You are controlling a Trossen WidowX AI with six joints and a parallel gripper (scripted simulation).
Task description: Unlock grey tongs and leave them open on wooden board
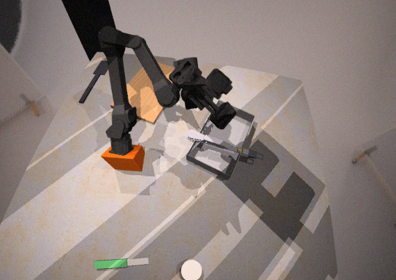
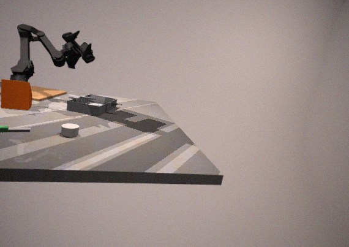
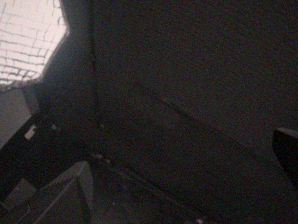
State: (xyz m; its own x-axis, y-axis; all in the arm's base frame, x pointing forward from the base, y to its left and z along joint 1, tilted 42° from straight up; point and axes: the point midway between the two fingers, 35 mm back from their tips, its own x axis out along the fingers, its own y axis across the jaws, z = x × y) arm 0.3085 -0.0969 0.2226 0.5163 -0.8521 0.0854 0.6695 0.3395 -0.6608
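Above the tin point(image 1: 208, 167) point(image 2: 84, 108), and to its upper side in the top view, the gripper point(image 1: 207, 91) point(image 2: 82, 41) point(image 3: 186, 156) hangs in the air. Its jaws stand wide apart and hold nothing. The arm point(image 1: 117, 73) point(image 2: 25, 49) rises from the orange base point(image 1: 122, 163) point(image 2: 16, 95), which is left of the tin in the top view; it goes up almost straight, bends at the elbow, then descends toward the wrist, where the gripper is tilted.

The tongs point(image 1: 222, 145) lie across the tin, their hinge end going out over its wall. The board point(image 1: 153, 112) point(image 2: 50, 94) is flat on the table point(image 1: 80, 222) point(image 2: 122, 156), between the tin and the dark tool point(image 1: 91, 88). Well apart from the tin, in the lower part of the top view, are a green-handled tool point(image 1: 111, 263) point(image 2: 4, 129) and a white disc point(image 1: 191, 270) point(image 2: 70, 130).

Broad bands of light and shadow cross the stained grey table, with a darker shadow beside the tin. Behind is a plain pinkish-grey wall point(image 2: 245, 61). The wrist view is mostly dark, with a bright patch in one corner.
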